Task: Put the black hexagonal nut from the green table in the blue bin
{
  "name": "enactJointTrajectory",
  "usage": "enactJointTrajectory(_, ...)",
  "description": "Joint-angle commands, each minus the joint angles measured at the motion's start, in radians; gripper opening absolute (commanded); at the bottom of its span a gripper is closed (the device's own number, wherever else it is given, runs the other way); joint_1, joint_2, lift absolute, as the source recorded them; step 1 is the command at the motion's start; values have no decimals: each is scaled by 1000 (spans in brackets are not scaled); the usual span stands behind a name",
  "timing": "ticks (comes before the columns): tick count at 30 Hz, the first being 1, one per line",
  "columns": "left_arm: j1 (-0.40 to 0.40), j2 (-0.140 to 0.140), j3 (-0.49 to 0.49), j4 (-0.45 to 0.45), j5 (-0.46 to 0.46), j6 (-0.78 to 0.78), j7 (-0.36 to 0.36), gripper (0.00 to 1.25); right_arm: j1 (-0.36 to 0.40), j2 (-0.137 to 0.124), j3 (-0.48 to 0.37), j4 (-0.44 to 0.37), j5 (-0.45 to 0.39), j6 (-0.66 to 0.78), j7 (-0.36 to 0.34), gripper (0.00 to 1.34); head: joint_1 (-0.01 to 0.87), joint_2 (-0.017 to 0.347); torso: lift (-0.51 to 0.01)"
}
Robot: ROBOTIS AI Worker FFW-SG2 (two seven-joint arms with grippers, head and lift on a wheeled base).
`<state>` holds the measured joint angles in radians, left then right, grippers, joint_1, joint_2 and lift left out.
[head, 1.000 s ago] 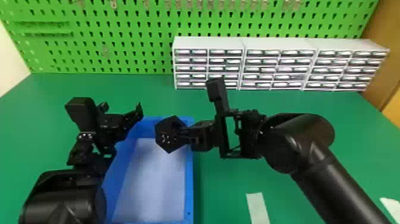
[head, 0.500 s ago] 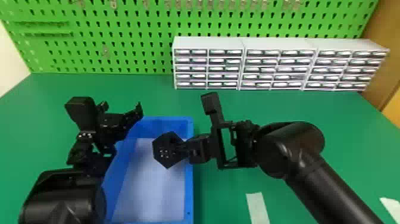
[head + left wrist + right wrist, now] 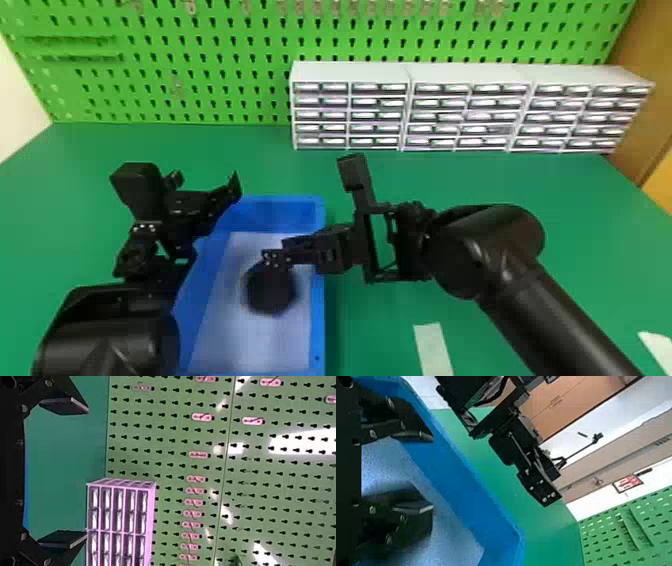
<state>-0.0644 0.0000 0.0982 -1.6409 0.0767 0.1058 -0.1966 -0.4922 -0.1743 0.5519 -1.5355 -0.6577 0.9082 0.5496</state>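
Observation:
In the head view the black hexagonal nut (image 3: 270,291) is a dark blur over the blue bin (image 3: 318,305), just below the fingertips of my right gripper (image 3: 275,257). Over the bin's left rim stands my left gripper (image 3: 205,183), its fingers spread with nothing between them. In the right wrist view, the two fingers of my right gripper (image 3: 427,473) are apart; a blurred dark shape, the nut (image 3: 418,532), lies partly behind one finger, against the pale bin floor. The left wrist view has my left gripper (image 3: 75,472) open.
White drawer cabinets (image 3: 350,72) stand at the back of the green table (image 3: 475,180), before a green pegboard (image 3: 210,60). A pale strip (image 3: 433,347) lies right of the bin. The left arm stands close beyond the bin's left wall.
My right gripper held the nut over the bin; now its fingers have opened and the nut has dropped away below them. The left arm has kept still.

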Motion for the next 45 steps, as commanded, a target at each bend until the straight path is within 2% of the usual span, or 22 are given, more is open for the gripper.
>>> enactJointTrajectory(1, 0, -3, -2, 0, 2, 0, -1, 1077, 0, 7, -17, 0, 6, -19, 16, 951, 686, 51, -97)
enactJointTrajectory(5, 1, -3, -2, 0, 3, 0, -1, 1077, 9, 10, -53, -11, 10, -31, 26, 1081, 686, 51, -97)
enactJointTrajectory(9, 3, -3, -2, 0, 5, 0, -1, 1077, 12, 7, -78, -20, 35, -31, 27, 1137, 686, 51, -97)
enactJointTrajectory(22, 1, -3, -6, 0, 5, 0, 0, 1077, 26, 13, -191, -48, 82, -37, 29, 1137, 686, 51, -97)
enactJointTrajectory(37, 5, -3, -5, 0, 0, 0, 0, 1077, 40, 16, -342, -86, 213, -40, 29, 1137, 686, 51, -97)
enactJointTrajectory(45, 6, -3, -3, 1, -5, 0, -1, 1077, 63, 24, -446, -135, 314, -38, 27, 1137, 686, 51, -97)
